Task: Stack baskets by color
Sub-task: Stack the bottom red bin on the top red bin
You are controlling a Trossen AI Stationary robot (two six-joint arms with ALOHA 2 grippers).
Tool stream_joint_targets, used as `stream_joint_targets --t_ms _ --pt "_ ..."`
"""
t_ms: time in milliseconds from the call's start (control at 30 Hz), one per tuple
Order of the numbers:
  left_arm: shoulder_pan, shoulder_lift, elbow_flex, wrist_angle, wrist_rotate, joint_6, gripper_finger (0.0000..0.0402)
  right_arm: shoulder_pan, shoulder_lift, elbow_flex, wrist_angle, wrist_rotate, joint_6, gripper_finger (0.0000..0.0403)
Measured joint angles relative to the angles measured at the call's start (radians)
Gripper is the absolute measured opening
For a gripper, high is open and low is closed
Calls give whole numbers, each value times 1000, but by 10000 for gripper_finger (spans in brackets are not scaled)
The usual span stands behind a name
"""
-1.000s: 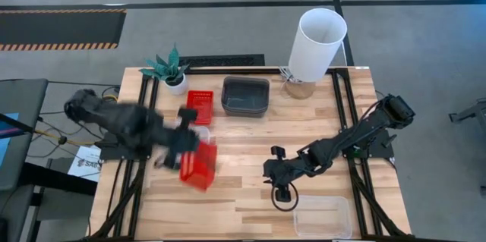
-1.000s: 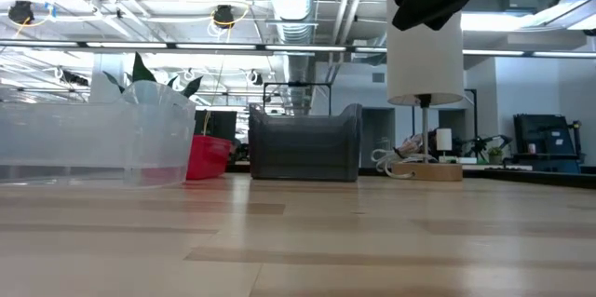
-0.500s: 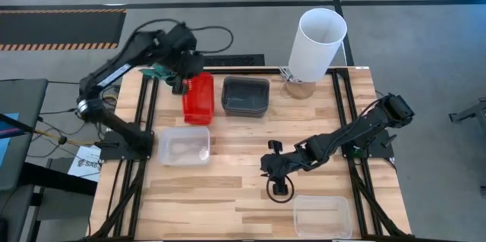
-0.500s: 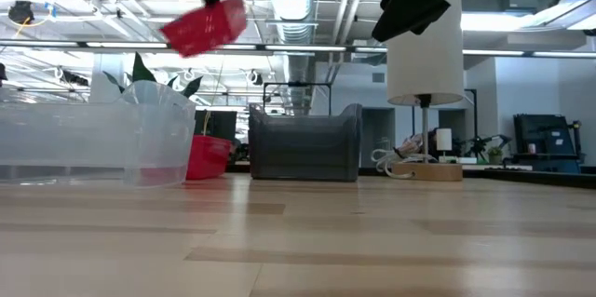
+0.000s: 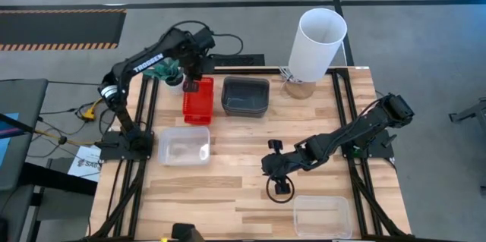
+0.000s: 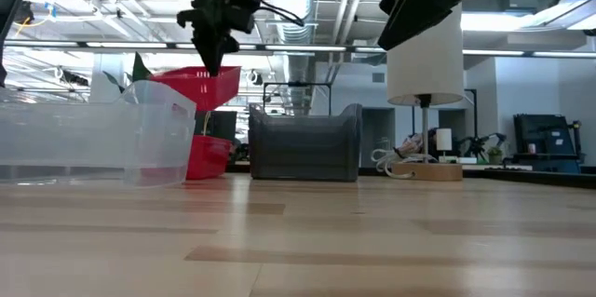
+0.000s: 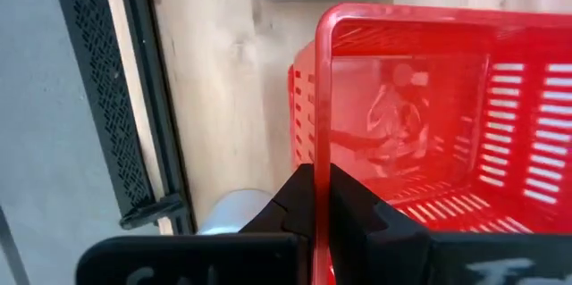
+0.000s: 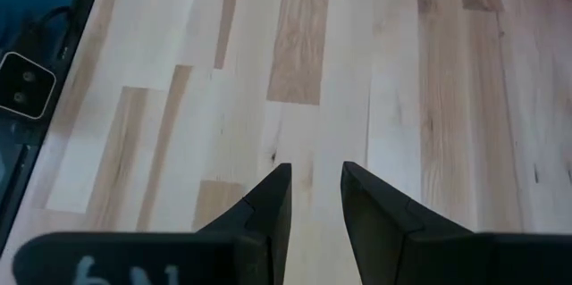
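My left gripper point(image 5: 190, 75) hangs at the table's far left, shut on a red mesh basket point(image 5: 197, 98) that it holds over a second red basket point(image 6: 210, 155) resting on the table. In the low view this gripper point(image 6: 213, 55) points down at the held basket point(image 6: 200, 87). Right of the red ones sit the dark grey baskets point(image 5: 245, 95). One clear basket point(image 5: 183, 145) lies at the middle left, another point(image 5: 323, 216) at the near right. My right gripper point(image 8: 315, 187) hovers open over bare wood, right of the middle. My left gripper pinches the red basket's far short wall at its rim point(image 7: 322, 155), one finger inside the basket and one outside. The fingers point(image 7: 299, 197) come from above, pointing down. The basket hangs about level, lifted clear above the other red basket.
A tall white cylinder point(image 5: 317, 45) stands at the far right on a wooden base. A small potted plant point(image 5: 168, 69) stands at the far left corner, close to my left arm. Black rails point(image 5: 148, 113) run along both table sides.
My left gripper has carried the red basket from the table's left middle to the far left, over the other red basket, and sunk there. The basket, tilted on the way, now hangs level. The clear basket that the arm covered shows again.
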Motion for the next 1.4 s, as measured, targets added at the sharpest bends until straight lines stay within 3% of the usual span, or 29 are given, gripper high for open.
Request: stream_joint_targets --t_ms 433,1133,1400 --pt "43 0 -198 143 42 54 0 -13 0 0 0 0 -55 120" --pt "46 2 -319 250 46 55 1 -33 0 0 1 -4 -77 120" --pt "36 3 -326 248 40 33 52 -32 0 0 1 -4 -77 120"
